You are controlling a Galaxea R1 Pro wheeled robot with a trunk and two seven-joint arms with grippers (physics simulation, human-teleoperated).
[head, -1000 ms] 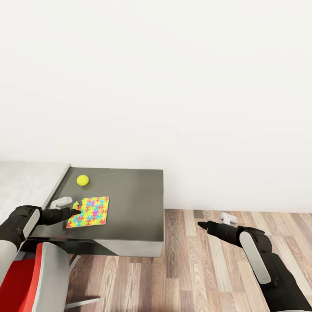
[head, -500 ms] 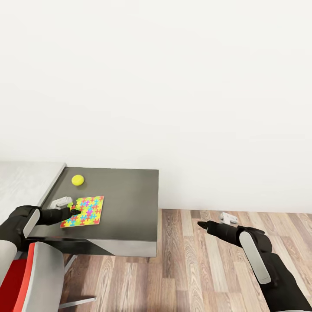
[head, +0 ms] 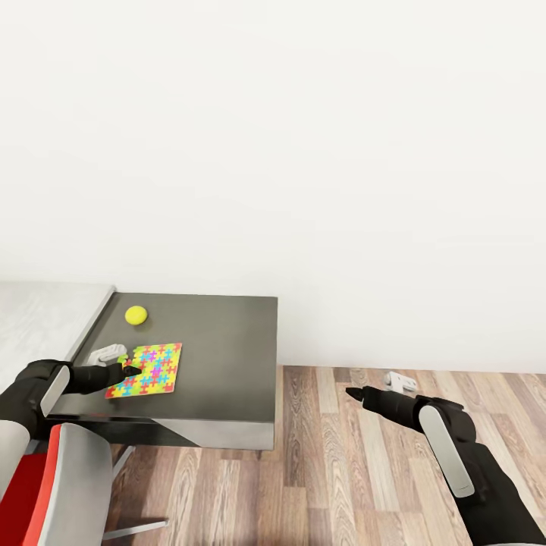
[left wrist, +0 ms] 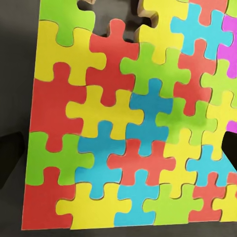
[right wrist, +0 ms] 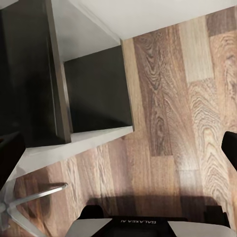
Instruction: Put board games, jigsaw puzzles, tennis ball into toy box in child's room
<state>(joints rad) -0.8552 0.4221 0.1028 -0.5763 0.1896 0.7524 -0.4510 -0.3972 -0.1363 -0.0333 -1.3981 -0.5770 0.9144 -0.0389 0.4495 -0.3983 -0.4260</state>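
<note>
The desk is seen in the head view with its dark grey end part against the white wall. A pale grey part of the desk top joins it at the left.

One jigsaw puzzle is laid flat on the dark part, close to the front edge and near the line where the dark part meets the pale part. It is made of yellow, pink, green, blue and red pieces. The tennis ball is placed further back on the dark part, nearer the wall, and it is kept apart from the puzzle. A small pale grey thing is seen just beside the puzzle's left edge; what it is cannot be told.

The left gripper is held at the puzzle's left edge. In the left wrist view the puzzle is seen very close, with a dark finger at one side and a bit of the other finger at the far side. The fingers are spread apart, and nothing is pinched between them.

The right gripper is held out over the wooden floor, well away from the desk. In the right wrist view its fingers are seen far apart at the two sides, with nothing between them.

A red and grey chair is seen in front of the desk at the left.
</note>
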